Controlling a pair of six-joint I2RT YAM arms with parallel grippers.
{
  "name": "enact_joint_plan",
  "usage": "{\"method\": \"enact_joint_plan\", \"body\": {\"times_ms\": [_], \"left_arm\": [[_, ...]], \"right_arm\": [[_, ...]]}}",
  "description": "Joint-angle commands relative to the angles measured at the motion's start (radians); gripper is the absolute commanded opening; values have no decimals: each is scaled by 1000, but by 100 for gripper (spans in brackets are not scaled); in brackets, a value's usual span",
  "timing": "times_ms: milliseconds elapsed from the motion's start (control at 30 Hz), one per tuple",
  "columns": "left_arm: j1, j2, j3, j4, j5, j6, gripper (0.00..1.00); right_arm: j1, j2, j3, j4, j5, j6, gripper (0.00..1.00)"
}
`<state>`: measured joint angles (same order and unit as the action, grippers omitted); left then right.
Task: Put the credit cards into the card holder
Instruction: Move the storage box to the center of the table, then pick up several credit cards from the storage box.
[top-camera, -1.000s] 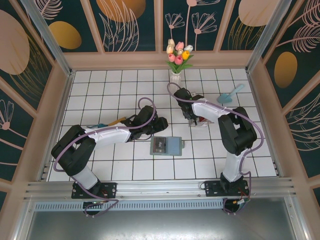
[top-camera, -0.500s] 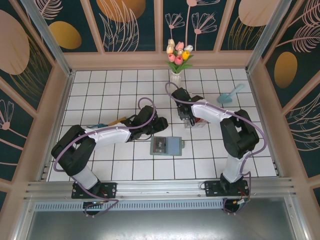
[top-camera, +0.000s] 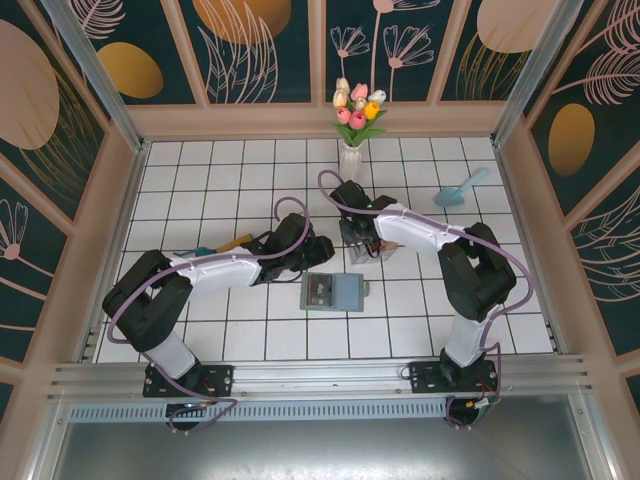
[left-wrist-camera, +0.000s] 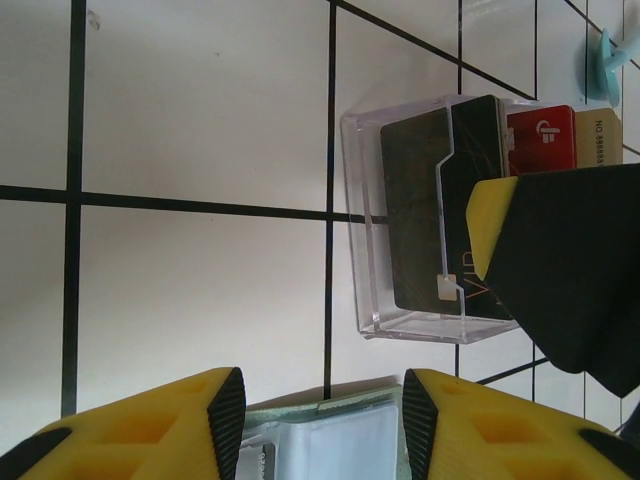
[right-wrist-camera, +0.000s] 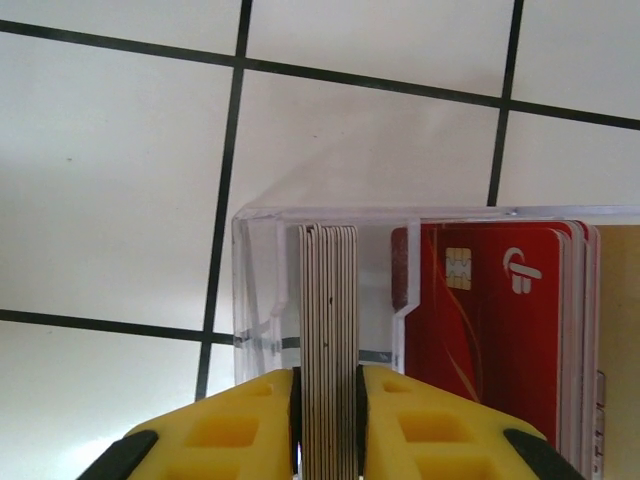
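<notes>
My right gripper (right-wrist-camera: 328, 385) is shut on a stack of several credit cards (right-wrist-camera: 328, 290), seen edge-on and standing inside a clear plastic box (right-wrist-camera: 258, 290). More red cards (right-wrist-camera: 490, 320) stand in the box to the right. From above, the right gripper (top-camera: 358, 240) is at that box, just behind the card holder (top-camera: 333, 292), which lies flat and unfolded. My left gripper (left-wrist-camera: 315, 425) is open, with the card holder's edge (left-wrist-camera: 330, 440) showing between its fingers. Ahead of it are the box (left-wrist-camera: 360, 220), a dark card (left-wrist-camera: 425, 210), a red card (left-wrist-camera: 540, 138) and one of the right gripper's fingers (left-wrist-camera: 485, 225).
A vase of tulips (top-camera: 355, 120) stands at the back centre. A teal scoop (top-camera: 458, 188) lies at the back right. A tan and teal object (top-camera: 225, 245) lies partly under the left arm. Wooden walls close in the tiled table on three sides.
The right gripper has moved left toward the left gripper, and the clear box has shifted left with it. The left arm and the card holder have stayed put.
</notes>
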<state>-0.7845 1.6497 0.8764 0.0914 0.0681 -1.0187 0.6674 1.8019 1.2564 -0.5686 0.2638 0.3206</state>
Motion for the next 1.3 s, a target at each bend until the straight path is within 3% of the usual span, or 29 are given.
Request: {"method": "enact_joint_plan", "body": {"times_ms": [0,133,500,933,1267], "left_arm": [[6,-27,-7,-16,-14,-10,48],[6,-27,-7,-16,-14,-11,48],[6,-22,-8,-13,-10,-13,48],[6,-26,-12,-15,-14,-12,48],[6,-30,-16,-15,-13,-12,48]], "right_arm": [[-10,25,38,-78,91,-9,25],[-11,42,58,-110,176,-30,30],[28,77,75,-103,162,-63,43],[51,107,98,-132,327,-54,42],[51,74,106,-151,344,-61,29]]}}
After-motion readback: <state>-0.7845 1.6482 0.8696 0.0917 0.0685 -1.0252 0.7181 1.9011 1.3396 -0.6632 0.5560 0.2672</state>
